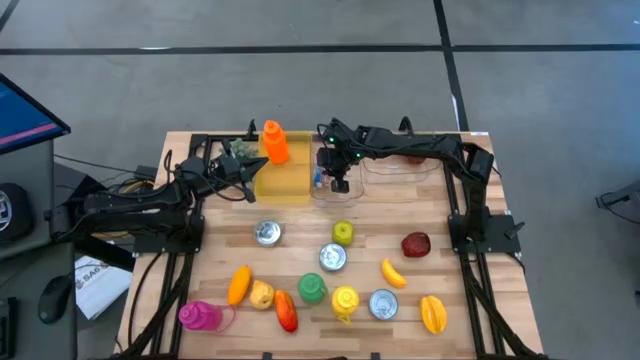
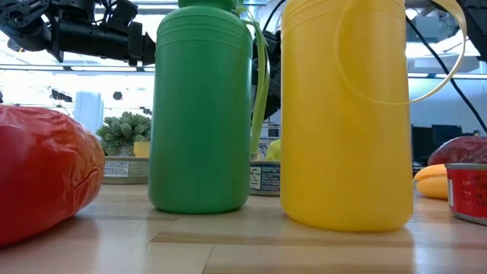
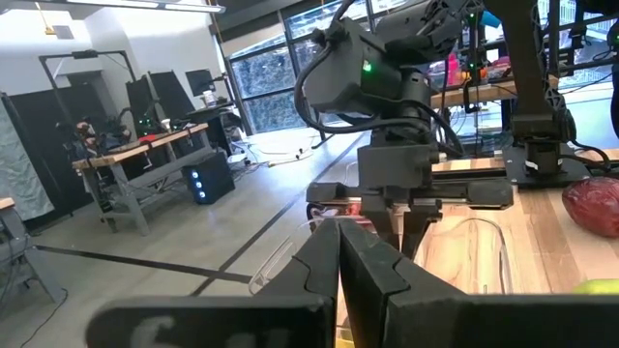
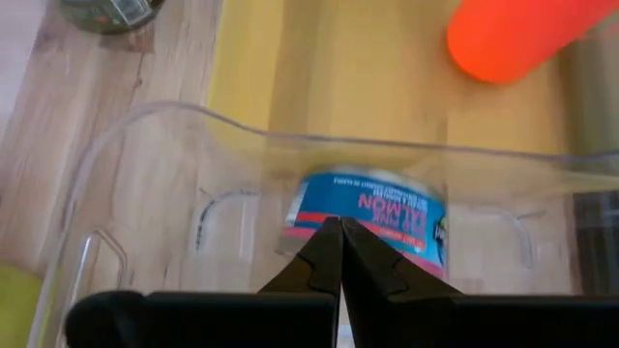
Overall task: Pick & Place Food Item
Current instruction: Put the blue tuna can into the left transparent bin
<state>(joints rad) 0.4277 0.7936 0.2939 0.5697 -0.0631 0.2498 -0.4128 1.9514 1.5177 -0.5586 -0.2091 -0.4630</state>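
Both jaws are pressed together, holding nothing. Hovering over the clear plastic bin (image 4: pixel 145 174), the right gripper (image 4: pixel 338 253) points down at a blue-labelled salmon can (image 4: pixel 372 222) lying inside it, next to the yellow tray (image 1: pixel 283 180). Just beyond that tray's other side hangs the left gripper (image 3: pixel 338 266), beside an orange plastic bottle (image 1: pixel 275 142).

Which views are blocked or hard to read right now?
Low view: the green bottle and yellow bottle fill the frame and hide most of the table. Right wrist view: the shut right claw covers part of the salmon can label. Left wrist view: bright windows behind, and the shut left claw covers the foreground.
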